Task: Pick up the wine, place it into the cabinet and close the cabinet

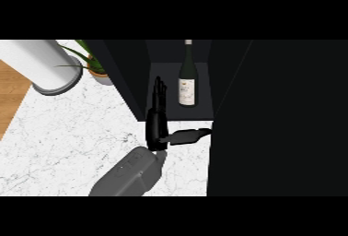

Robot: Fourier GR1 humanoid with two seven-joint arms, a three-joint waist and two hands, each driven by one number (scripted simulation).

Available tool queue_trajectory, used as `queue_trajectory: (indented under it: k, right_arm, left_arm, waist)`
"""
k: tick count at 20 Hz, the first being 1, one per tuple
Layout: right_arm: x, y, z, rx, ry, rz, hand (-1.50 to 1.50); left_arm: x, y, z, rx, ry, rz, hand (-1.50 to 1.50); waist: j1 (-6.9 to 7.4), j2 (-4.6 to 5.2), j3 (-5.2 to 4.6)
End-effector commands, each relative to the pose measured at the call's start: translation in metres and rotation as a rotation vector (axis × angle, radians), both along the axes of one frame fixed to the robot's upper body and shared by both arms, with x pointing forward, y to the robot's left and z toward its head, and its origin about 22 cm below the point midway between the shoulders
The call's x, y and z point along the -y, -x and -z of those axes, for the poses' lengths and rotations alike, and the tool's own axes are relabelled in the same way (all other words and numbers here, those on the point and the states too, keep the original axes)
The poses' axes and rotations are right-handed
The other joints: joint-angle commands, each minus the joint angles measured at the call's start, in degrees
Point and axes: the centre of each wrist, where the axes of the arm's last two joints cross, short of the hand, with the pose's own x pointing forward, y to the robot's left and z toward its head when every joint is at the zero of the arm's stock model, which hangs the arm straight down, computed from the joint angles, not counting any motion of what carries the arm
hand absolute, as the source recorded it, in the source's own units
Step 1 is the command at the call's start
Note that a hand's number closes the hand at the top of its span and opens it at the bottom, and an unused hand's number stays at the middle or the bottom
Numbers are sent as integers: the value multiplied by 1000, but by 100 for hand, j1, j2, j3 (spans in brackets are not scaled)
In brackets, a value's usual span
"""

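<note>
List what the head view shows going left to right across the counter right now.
White cylinder → potted plant → open hand → wine bottle, upright inside the cabinet → open dark cabinet door.

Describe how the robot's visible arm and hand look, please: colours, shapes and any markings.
Only one arm shows. Its grey forearm is a thick, rounded shell with smooth, matte panels and faint seams on its upper face; no cables or labels can be seen. It narrows at the wrist into the black hand, which has a slim, oblong palm, long thin fingers and a shorter, flat thumb. The other arm is out of view.
</note>
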Motion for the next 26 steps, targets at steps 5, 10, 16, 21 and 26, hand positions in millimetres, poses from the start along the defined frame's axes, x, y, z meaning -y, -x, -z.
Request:
queue_trajectory:
  k: [5, 10, 16, 21, 26]
  right_arm:
    - [0, 8, -10, 56, -22, -3, -150]
    - [1, 18, -16, 50, 3, -12, -150]
    - [4, 25, -23, 52, -6, -17, -150]
    - [-1, 30, -17, 6, -3, -80, -150]
    - [2, 2, -7, -14, 18, -139, 150]
  left_arm:
    - [11, 69, -24, 48, 64, 18, -150]
    - [0, 76, -28, 42, 59, -42, -150]
    - [-8, 129, -43, 43, 72, -49, -150]
    - [-16, 162, -53, 64, 87, 5, -150]
    - [-53, 184, -65, 81, 79, 55, -150]
  waist:
    - [118, -2, 0]
    - [65, 15, -1]
    - [68, 5, -1]
    - [57, 3, -1]
    - [118, 12, 0]
